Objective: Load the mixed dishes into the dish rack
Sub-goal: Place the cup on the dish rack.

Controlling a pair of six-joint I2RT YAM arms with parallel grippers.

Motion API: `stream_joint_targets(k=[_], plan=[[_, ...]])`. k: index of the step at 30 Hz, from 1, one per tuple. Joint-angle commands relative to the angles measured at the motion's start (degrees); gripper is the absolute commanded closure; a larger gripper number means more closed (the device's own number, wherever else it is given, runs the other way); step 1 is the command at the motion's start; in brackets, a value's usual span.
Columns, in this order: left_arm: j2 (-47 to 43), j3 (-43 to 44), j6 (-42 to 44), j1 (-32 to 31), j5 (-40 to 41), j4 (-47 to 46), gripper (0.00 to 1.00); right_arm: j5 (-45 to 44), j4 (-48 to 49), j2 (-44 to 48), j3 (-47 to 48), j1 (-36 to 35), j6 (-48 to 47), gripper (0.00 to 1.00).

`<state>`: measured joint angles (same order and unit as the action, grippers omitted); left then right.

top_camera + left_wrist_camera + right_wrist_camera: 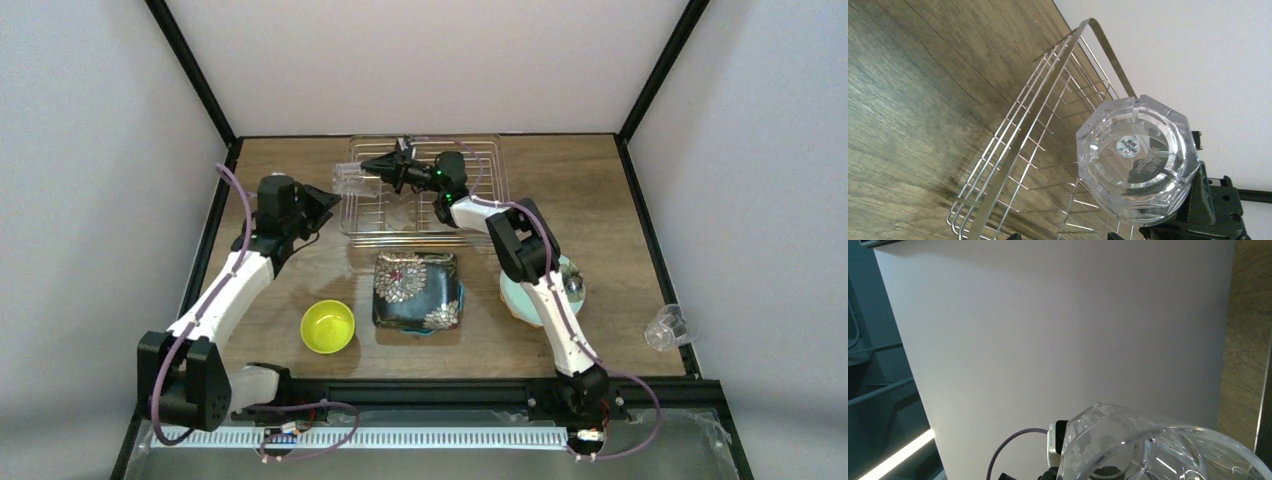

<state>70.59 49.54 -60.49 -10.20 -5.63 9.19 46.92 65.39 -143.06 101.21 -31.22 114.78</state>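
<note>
Seen from above, a clear faceted glass is held sideways in the clamped right gripper, over the left end of the silvery wire dish rack. The left gripper is spread wide beside the rack, holding nothing. A round mint plate is half hidden under the right arm.

In the left wrist view, the glass's base is faced, and the fingers gripping it are mostly covered.

In the right wrist view, the glass's cut-off rim and faceted side are shown.
</note>
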Motion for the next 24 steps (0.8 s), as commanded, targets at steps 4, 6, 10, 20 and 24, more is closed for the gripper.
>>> stream_joint_targets(k=[4, 6, 10, 20, 24], plan=[[4.73, 3.49, 2.0, 1.78, -1.69, -1.56, 0.0, 0.04, -5.31, -4.74, 8.29, -0.17, -1.0, 0.99], [5.88, 3.94, 2.29, 2.29, -2.02, -1.87, 0.0, 0.21, -7.78, -5.42, 9.75, -0.15, -2.0, 0.99], [8.03, 4.46, 2.72, 3.51, -2.99, -2.67, 0.0, 0.8, -13.69, -7.02, 13.35, -0.16, -4.32, 0.99], [13.3, 5.65, 3.45, 5.31, -5.07, -4.66, 0.0, 1.08, -24.91, -8.79, 17.36, -0.09, -9.4, 0.99], [14.4, 6.0, 3.45, 5.44, -5.36, -5.41, 0.0, 0.99, -26.7, -8.94, 17.42, -0.08, -10.6, 0.99]])
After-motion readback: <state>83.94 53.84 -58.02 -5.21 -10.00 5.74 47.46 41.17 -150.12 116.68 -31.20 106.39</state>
